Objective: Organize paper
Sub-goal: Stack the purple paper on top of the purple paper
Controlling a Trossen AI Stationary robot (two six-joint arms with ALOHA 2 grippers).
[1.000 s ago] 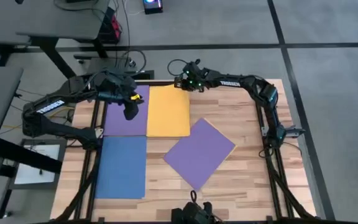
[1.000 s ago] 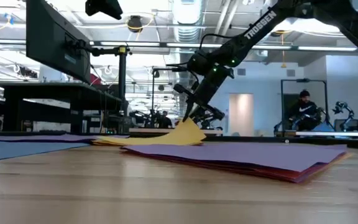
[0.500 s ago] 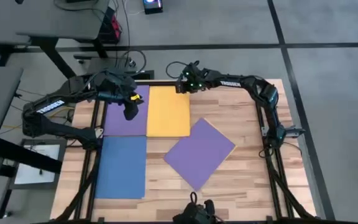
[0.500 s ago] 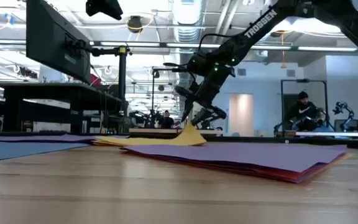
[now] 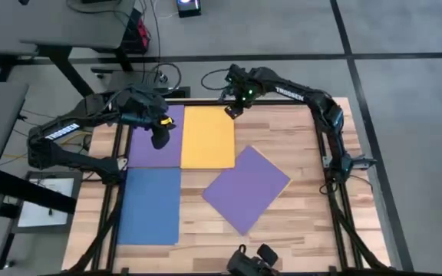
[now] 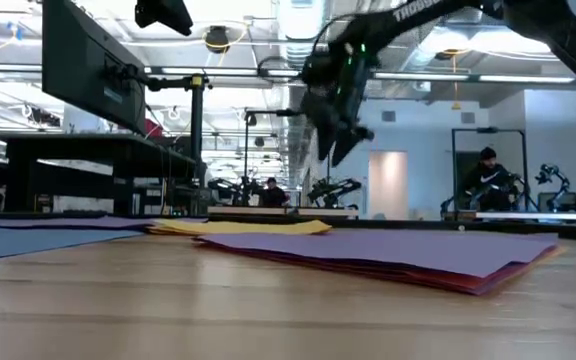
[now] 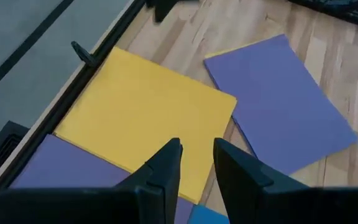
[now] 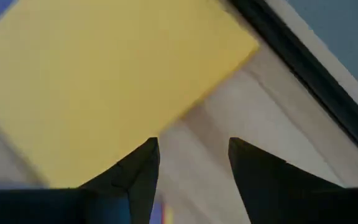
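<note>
A yellow sheet [image 5: 207, 136] lies flat at the table's far middle, with a purple sheet [image 5: 146, 147] to its left and a blue sheet [image 5: 150, 205] nearer. A second purple sheet [image 5: 246, 188] lies askew on top of a small stack, with yellow and red edges [image 6: 488, 282] showing under it. My right gripper [image 8: 194, 155] hangs open above the yellow sheet's far right corner [image 5: 232, 107], clear of it [image 6: 343, 140]. My left gripper [image 7: 196, 165] hovers open over the left purple sheet, with nothing between its fingers.
A black frame rail [image 5: 206, 102] runs along the table's far edge just behind the sheets. Bare wood [image 5: 298, 146] lies to the right of the yellow sheet and along the near edge. A person [image 6: 486, 180] sits in the room far behind the table.
My right gripper has let go of the yellow sheet's far right corner and risen well clear of it. That corner, which stood lifted off the table, has dropped, and the sheet now lies flat.
</note>
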